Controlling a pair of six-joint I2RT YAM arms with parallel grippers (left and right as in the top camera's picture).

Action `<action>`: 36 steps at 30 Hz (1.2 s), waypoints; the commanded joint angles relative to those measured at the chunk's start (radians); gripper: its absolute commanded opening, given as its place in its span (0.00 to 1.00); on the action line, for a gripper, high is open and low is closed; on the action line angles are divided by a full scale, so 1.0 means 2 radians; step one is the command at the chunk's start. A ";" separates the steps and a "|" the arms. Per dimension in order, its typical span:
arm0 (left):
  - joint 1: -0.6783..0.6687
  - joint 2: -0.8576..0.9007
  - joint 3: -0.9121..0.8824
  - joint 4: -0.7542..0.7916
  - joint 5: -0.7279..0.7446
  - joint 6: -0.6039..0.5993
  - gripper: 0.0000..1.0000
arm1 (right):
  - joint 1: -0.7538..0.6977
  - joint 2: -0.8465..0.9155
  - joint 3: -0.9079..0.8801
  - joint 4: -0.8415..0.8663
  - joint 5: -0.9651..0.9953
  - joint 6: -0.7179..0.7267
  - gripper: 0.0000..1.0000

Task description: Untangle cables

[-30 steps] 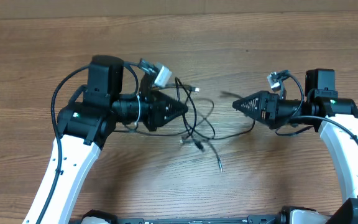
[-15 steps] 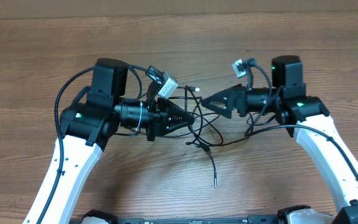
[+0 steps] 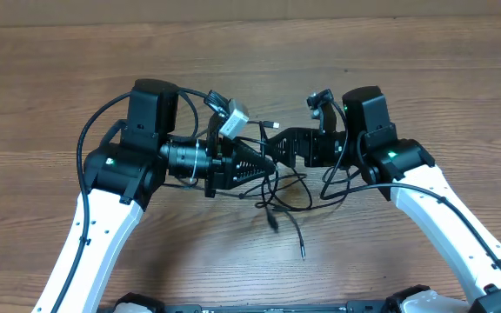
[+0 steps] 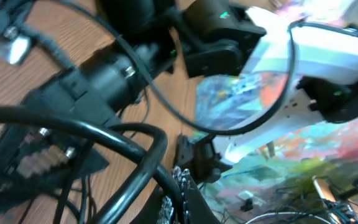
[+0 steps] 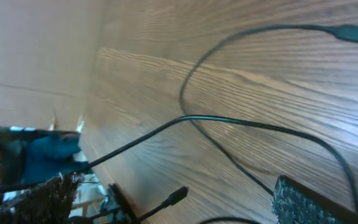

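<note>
A brown wood-grain tabletop (image 3: 390, 69) lies evenly lit beneath and around the jaws of the left gripper (image 3: 270, 164) and the right gripper (image 3: 280, 158). Beyond the right jaws, past the table's edge, a plain pale tan surface (image 5: 36, 50) shows. Beyond the left jaws sits blurred turquoise-and-orange clutter (image 4: 272, 149).

Thin black cables (image 3: 278, 196) — apparently tangled — lying in loose loops.
</note>
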 commanded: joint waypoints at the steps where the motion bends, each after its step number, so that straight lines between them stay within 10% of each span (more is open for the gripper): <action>1: 0.000 -0.001 0.006 -0.022 -0.065 0.012 0.04 | -0.023 -0.008 0.002 -0.015 0.027 0.004 1.00; 10: 0.000 -0.001 0.006 -0.073 -0.183 -0.020 0.04 | -0.080 -0.038 0.002 -0.060 -0.100 -0.089 1.00; 29: 0.000 -0.001 0.006 -0.025 -0.111 -0.094 0.04 | -0.014 -0.040 0.002 -0.040 -0.072 -0.100 1.00; 36: -0.012 0.000 0.006 -0.030 -0.063 -0.079 0.04 | -0.010 -0.040 0.002 0.016 0.076 0.033 1.00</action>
